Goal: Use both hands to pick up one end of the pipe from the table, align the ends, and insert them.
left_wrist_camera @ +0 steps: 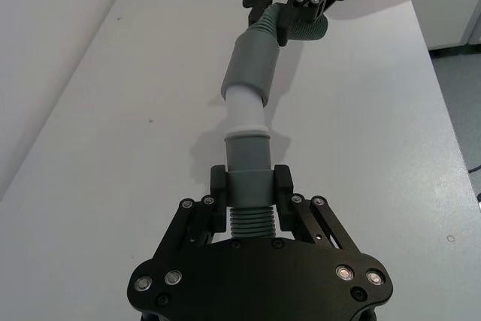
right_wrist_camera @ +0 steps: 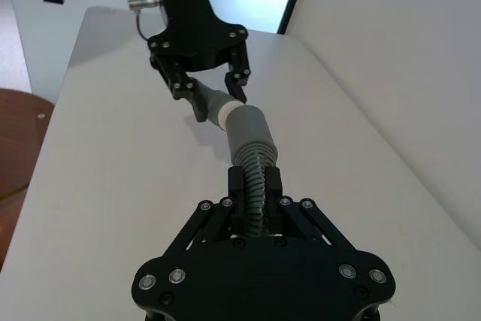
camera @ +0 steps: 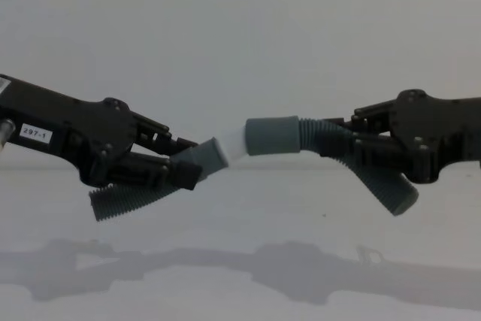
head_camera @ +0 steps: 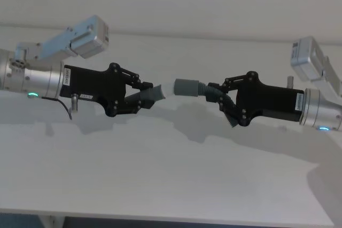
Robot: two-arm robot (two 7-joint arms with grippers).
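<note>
Above the white table (head_camera: pixel 171 185), both ribbed hose pieces were already lifted and aligned. The left gripper (left_wrist_camera: pixel 251 186) was clamped on the narrower cuff (left_wrist_camera: pixel 247 152), the right gripper (right_wrist_camera: pixel 254 186) on the other hose behind its wide cuff (camera: pixel 272 136). The whitish tip (left_wrist_camera: pixel 246 110) had entered that socket; seating it fully seemingly remained.

Bare table (head_camera: pixel 171 180) under both pipes

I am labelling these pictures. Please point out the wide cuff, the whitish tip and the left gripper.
wide cuff (camera: pixel 272 136), chest view, middle of its smooth grey wall.
whitish tip (left_wrist_camera: pixel 244 110), left wrist view, the pale section between the two grey cuffs.
left gripper (head_camera: pixel 143 93), head view, between its fingertips, shut on its pipe piece.
</note>
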